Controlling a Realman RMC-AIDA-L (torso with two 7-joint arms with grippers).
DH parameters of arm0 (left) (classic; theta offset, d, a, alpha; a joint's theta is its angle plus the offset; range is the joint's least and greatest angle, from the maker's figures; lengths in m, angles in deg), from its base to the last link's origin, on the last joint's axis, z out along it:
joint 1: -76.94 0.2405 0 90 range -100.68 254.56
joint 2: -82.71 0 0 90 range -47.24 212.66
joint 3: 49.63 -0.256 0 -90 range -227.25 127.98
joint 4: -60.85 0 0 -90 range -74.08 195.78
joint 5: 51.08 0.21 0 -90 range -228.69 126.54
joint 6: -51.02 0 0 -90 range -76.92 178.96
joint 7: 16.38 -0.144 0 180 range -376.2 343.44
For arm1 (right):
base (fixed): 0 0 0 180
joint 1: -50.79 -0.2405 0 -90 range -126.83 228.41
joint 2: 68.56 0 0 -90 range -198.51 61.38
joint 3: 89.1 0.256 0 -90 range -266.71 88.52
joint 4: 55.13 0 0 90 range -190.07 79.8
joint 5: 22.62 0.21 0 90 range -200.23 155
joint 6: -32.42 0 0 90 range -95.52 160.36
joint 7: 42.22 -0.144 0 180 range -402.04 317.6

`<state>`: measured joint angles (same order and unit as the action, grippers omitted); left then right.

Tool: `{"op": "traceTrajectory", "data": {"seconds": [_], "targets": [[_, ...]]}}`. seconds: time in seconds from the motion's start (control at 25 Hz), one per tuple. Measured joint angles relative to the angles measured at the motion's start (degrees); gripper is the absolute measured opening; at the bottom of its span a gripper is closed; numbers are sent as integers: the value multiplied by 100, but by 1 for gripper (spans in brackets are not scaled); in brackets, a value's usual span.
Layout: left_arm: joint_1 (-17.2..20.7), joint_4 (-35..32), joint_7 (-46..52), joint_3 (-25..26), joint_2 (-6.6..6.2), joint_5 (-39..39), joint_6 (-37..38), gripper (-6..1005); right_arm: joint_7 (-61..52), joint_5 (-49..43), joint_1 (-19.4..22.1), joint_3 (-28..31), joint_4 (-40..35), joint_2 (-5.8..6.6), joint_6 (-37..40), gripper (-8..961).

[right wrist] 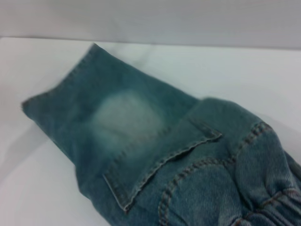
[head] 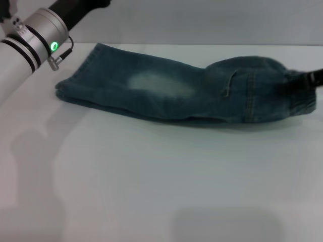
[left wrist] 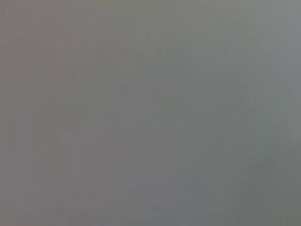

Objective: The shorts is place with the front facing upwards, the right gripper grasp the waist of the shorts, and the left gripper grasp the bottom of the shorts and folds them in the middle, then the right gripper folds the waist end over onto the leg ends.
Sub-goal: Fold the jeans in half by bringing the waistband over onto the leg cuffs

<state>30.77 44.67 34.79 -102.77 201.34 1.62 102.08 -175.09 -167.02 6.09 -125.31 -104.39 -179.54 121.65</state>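
shorts (head: 171,91) folded lengthwise on table (head: 151,181), right gripper (head: 315,78) at waist

Silver-white left wrist (head: 35,35) with black bands, green glowing ring, small cable plug, black gripper above

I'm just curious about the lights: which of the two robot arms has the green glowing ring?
The left gripper's silver, black-banded wrist, raised above the hemmed end of the blue-green denim shorts; the right gripper shows no green.

White table (head: 151,191), plain grey wall (head: 202,20) behind; soft shadows.
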Motion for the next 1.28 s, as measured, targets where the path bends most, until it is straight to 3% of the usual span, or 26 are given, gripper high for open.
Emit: {"op": "traceTrajectory", "data": {"seconds": [0.24, 0.68, 1.28], "targets": [[63, 1, -6, -459, 1, -1, -40, 770, -204, 0, -198, 95, -603, 172, 737, 82], [204, -2, 124, -1639, 31, -5, -3, 770, -344, -54, -809, 107, -614, 436, 1338, 81], [302, 4, 531, -2767, 45, -6, -143, 770, -642, 92, -1302, 127, -580, 448, 1785, 81]]}}
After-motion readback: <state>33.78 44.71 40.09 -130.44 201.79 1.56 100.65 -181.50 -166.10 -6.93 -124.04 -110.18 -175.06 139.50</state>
